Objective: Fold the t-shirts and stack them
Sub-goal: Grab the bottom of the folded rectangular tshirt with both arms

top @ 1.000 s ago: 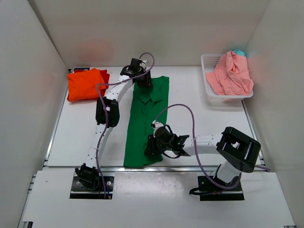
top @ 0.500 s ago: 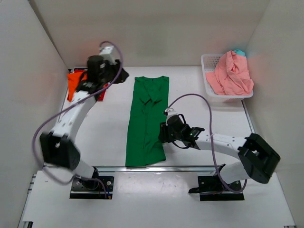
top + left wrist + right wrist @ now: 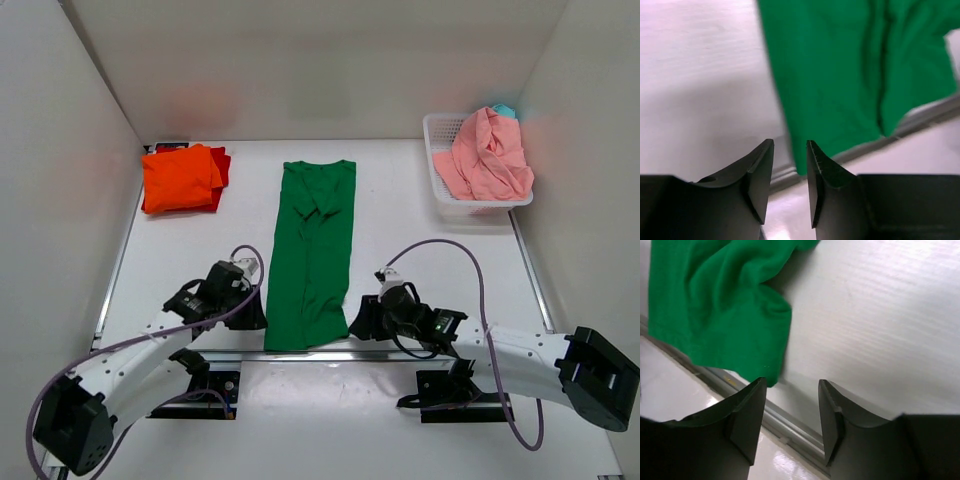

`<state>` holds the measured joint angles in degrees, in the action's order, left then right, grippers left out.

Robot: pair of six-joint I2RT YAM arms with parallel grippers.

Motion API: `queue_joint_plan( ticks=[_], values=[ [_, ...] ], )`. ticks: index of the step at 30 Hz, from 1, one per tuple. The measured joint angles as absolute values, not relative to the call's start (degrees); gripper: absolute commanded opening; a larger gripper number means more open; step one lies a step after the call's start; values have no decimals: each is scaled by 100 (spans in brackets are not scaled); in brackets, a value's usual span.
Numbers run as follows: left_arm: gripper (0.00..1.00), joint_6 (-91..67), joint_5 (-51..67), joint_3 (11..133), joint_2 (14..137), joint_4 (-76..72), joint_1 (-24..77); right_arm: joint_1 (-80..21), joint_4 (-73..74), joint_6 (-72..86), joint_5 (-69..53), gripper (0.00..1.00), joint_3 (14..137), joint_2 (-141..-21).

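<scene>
The green t-shirt (image 3: 310, 255) lies flat mid-table as a long narrow strip, sleeves turned in, its collar end away from the arm bases and its hem along the metal rail (image 3: 300, 353) at the near edge. You can judge the lengthwise fold complete; the step in hand is the crosswise fold, and it starts at the hem. The left gripper (image 3: 790, 142) sits low just beside the left hem corner, its jaws parted by a narrow gap and empty. The right gripper (image 3: 791, 381) sits just beside the right hem corner, its jaws spread wider and likewise empty. Neither touches the cloth, as far as the wrist views show. For the next move, slide one finger of each gripper under a corner, pinch all the layers there, then lift and carry the hem toward the collar in step. The cloth is soft, matte knit; it wrinkles near the right corner and will sag if you lift it unevenly. The rail gives little clearance under the hem. Left of the collar end, the orange t-shirt (image 3: 178, 178) rests folded square on the red t-shirt (image 3: 222, 165). Right of the collar end, the salmon pink t-shirt (image 3: 488, 155) lies crumpled in the white lattice basket (image 3: 480, 208).
</scene>
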<state>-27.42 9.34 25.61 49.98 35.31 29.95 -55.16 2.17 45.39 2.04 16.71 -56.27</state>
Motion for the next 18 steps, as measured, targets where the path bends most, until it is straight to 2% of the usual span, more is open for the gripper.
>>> queue_joint_plan(
  ticks=[9, 15, 18],
  values=[
    [51, -3592, 1000, 2427, 4077, 3551, 3332, -5710, -325, 5133, -64, 46, 1603, -5905],
    [53, -3706, 1072, 2359, 4665, 3671, 3789, -5774, -587, 5256, -244, 45, 1638, -6248],
    [52, -3710, 1144, 2331, 4781, 3798, 3948, -5813, -729, 5304, -333, 41, 1662, -6390]
  ],
)
